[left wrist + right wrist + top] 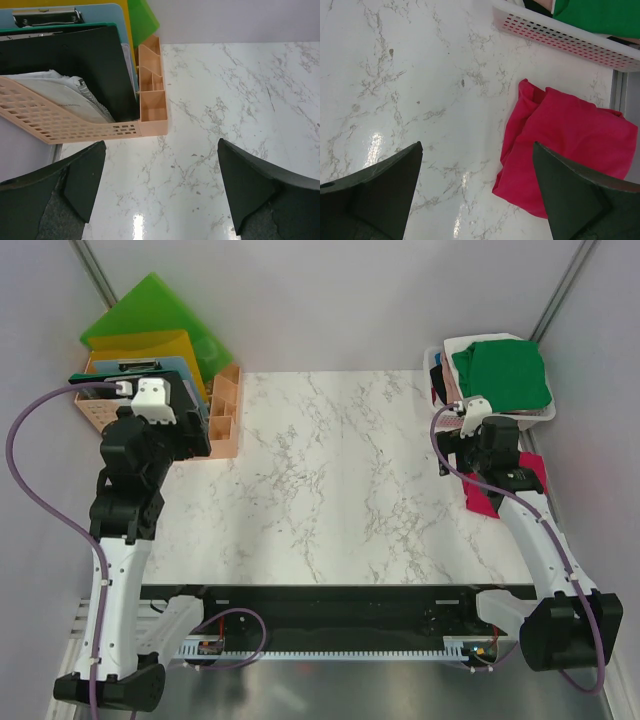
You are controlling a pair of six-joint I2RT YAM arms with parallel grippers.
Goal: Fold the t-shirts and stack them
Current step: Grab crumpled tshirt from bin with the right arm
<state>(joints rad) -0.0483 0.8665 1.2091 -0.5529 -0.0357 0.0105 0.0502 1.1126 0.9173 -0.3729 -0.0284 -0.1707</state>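
Note:
A deep green t-shirt (500, 370) (585, 15) lies on top of a pile in a white basket (540, 416) (560, 35) at the back right. White and pale pink cloth (452, 352) shows beside it. On the table's right edge lies a crumpled magenta-red t-shirt (480, 502) (570, 145), partly hidden under my right arm. My right gripper (478, 445) (477, 145) hangs open just left of that shirt, with nothing between its fingers. At the back left, my left gripper (172, 422) (161, 146) is open over bare marble, holding nothing.
A peach file rack (100, 405) (75, 130) with clipboards, folders and papers stands at the back left, close in front of my left gripper. A peach compartment holder (225, 410) (152, 100) stands beside it. Green and yellow folders (150, 315) lean behind. The table's right edge (617, 90) runs past the red shirt.

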